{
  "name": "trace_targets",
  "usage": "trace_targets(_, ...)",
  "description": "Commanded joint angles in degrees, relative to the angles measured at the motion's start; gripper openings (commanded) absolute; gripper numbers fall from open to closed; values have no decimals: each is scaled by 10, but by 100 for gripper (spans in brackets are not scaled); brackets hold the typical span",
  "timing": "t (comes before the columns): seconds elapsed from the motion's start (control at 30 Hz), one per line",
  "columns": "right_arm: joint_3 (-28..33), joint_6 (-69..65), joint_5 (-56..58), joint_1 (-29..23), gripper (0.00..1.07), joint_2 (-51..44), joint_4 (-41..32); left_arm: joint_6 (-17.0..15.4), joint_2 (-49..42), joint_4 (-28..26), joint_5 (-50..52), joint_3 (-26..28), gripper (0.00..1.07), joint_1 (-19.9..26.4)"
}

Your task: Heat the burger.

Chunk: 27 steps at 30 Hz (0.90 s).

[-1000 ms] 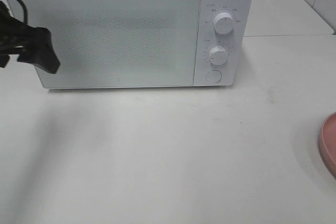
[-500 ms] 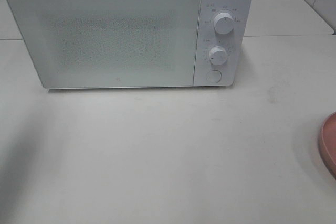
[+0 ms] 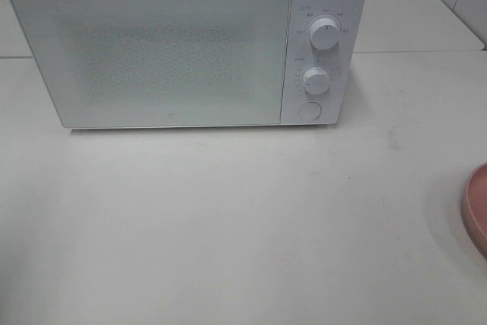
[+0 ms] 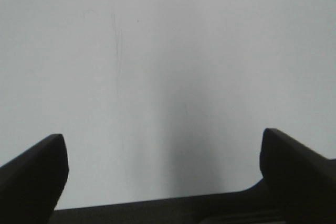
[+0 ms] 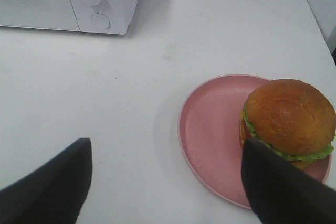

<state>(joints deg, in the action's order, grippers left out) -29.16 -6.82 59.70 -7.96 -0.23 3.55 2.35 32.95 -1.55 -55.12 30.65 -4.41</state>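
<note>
The burger (image 5: 289, 116), golden-brown bun over green lettuce, sits on a pink plate (image 5: 210, 135) in the right wrist view; only the plate's rim (image 3: 475, 209) shows at the right edge of the exterior high view. My right gripper (image 5: 168, 182) hovers open above the table, its one finger overlapping the plate's near edge in view, nothing between the jaws. My left gripper (image 4: 163, 166) is open over bare white table, holding nothing. Neither arm appears in the exterior high view. The white microwave (image 3: 183, 43) stands at the back with its door closed.
The microwave has two round knobs (image 3: 325, 34) and a round button (image 3: 309, 110) on its right panel. Pale table surface (image 3: 228, 226) stretches in front of it. A tiled wall shows at the back right.
The left arm, dark at the microwave's left side one second ago, has withdrawn out of the exterior high view. The microwave and plate have not moved.
</note>
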Motion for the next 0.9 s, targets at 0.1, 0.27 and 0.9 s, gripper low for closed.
trace_targets(0.1,1,3,-2,5,75,-15,-1,2,-90,6,-26,-9,91,1)
trace_targets(0.27,1,3,-2,5,75,-15,-1,1,-127,6,-44,-21,91,1)
trace_targets(0.9,1,3,-2,5,75,-15,-1,-1,-344,-5,-43,-19,91,1)
